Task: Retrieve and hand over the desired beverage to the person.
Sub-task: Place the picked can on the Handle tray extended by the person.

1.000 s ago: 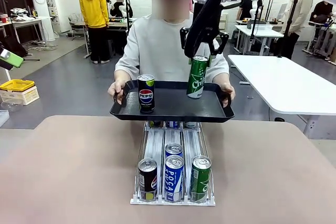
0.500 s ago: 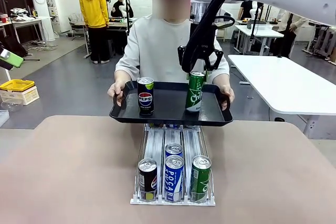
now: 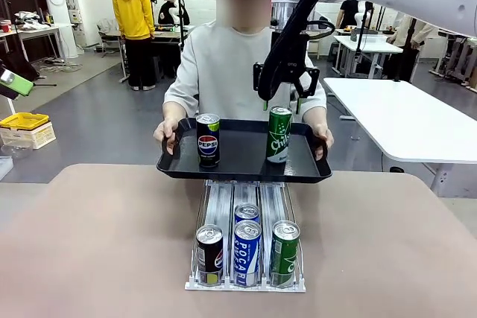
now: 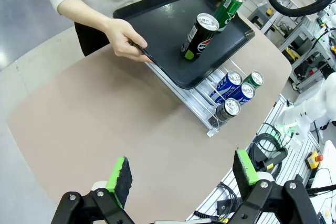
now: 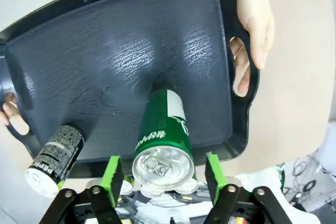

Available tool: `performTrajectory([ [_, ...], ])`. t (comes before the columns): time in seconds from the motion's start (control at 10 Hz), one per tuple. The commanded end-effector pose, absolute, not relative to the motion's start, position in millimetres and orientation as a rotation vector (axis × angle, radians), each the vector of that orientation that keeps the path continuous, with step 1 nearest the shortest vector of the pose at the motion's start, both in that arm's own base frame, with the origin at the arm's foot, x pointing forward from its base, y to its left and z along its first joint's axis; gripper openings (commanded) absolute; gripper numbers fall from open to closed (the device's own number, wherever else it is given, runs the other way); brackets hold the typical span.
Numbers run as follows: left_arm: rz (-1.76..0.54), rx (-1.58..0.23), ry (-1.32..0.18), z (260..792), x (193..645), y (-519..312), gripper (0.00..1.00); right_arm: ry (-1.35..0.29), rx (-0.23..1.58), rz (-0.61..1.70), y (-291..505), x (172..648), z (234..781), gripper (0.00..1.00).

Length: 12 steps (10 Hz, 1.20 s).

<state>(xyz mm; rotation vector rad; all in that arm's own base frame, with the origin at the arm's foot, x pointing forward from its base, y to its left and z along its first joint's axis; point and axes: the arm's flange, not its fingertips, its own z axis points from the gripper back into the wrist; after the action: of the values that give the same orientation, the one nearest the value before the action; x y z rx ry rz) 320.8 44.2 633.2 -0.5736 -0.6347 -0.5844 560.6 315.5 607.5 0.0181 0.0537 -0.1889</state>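
While the person (image 3: 223,65) holds the black tray (image 3: 298,169) over the can rack (image 3: 223,206), the green can (image 3: 279,134) stands upright on it, directly under the right gripper (image 3: 282,96), whose pads stand apart on both sides without touching. The Pepsi can (image 3: 208,140) stands well apart; the left gripper (image 4: 181,177), open, hovers farther away.

Black tray (image 3: 238,165), green can (image 3: 279,134), black Pepsi can (image 3: 208,141), light grey sweatshirt (image 3: 223,65), beige table (image 3: 97,243)
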Motion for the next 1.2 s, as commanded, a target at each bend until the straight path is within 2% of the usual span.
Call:
performTrajectory([
  [0.0, -0.587, -0.579, -0.625, 634.9, 320.2, 43.7, 1.00, 0.068, 0.016, -0.167, 318.2, 568.8, 615.2, 1.00],
  [0.5, -0.587, -0.579, -0.625, 634.9, 320.2, 43.7, 1.00, 0.066, 0.020, -0.162, 310.8, 562.2, 625.8, 1.00],
  [0.8, -0.587, -0.579, -0.625, 634.9, 320.2, 43.7, 1.00, -0.019, 0.126, -0.155, 258.8, 485.4, 705.6, 1.00],
  [1.1, -0.587, -0.579, -0.625, 634.9, 320.2, 43.7, 1.00, -0.015, 0.197, -0.092, 179.1, 393.2, 727.0, 1.00],
])
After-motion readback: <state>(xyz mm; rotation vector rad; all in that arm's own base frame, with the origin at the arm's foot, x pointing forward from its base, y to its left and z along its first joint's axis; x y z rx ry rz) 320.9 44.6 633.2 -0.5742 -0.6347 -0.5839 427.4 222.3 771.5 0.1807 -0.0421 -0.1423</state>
